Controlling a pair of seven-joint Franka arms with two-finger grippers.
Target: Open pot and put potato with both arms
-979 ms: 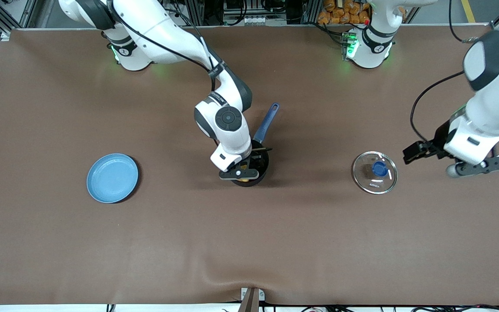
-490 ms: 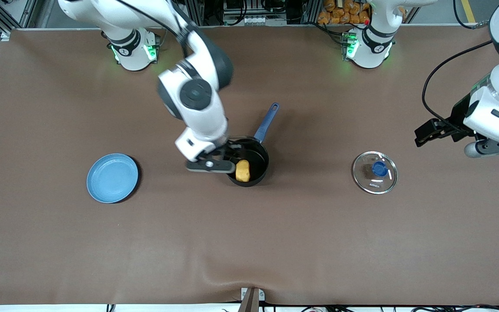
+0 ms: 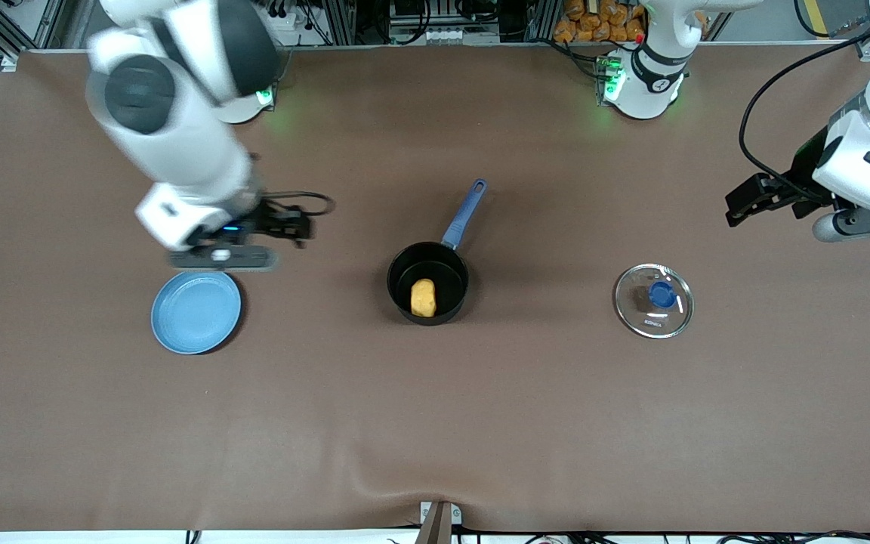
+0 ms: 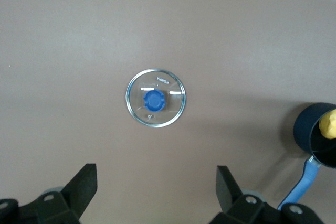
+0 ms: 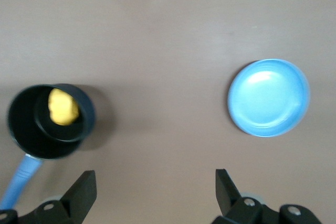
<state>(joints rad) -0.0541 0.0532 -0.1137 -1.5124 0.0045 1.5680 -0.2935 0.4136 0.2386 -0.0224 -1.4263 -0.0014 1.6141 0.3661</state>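
Front view, from the right arm's end of the table toward the left arm's. The right gripper (image 3: 223,257) is held in the air over the table just beside the blue plate (image 3: 195,310); in the right wrist view its jaws are seen wide apart and empty. At mid-table the pot (image 3: 428,282) is shown uncovered, its blue handle (image 3: 464,214) pointing toward the robots' bases, and the potato (image 3: 424,298) is seen lying inside it. The glass lid (image 3: 653,300) lies flat on the table, well apart from the pot, toward the left arm's end. The left gripper (image 3: 862,221) is held aloft near that end, its jaws likewise apart and empty in the left wrist view. The task is judged essentially complete. Remaining risk is judged small: a low sweep by either arm could clip the long handle or the lid and shift them.
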